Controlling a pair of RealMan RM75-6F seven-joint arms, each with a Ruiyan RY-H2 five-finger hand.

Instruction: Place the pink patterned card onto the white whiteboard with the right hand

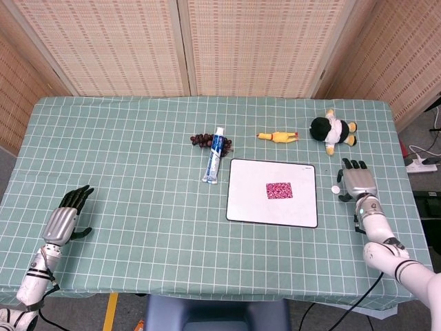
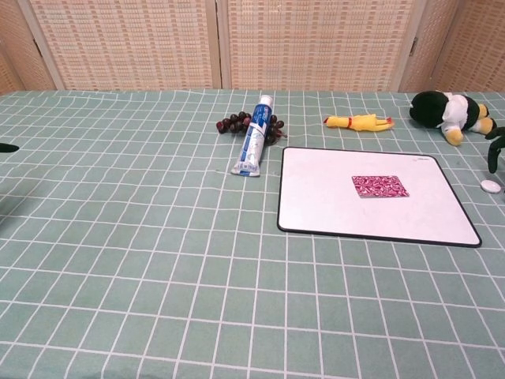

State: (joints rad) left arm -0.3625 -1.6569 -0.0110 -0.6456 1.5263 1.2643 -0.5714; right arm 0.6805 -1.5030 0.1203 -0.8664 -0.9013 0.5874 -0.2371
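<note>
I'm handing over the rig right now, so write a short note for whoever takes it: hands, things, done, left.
Left hand: open, resting on the green checked tablecloth at the near left edge, holding nothing.
Right hand: open, flat on the cloth just right of the white whiteboard, holding nothing.
Pink patterned card: lying flat on the whiteboard, right of its middle.
Done: card placed.
Left: nothing visible, apart perhaps from parking the right hand.
</note>
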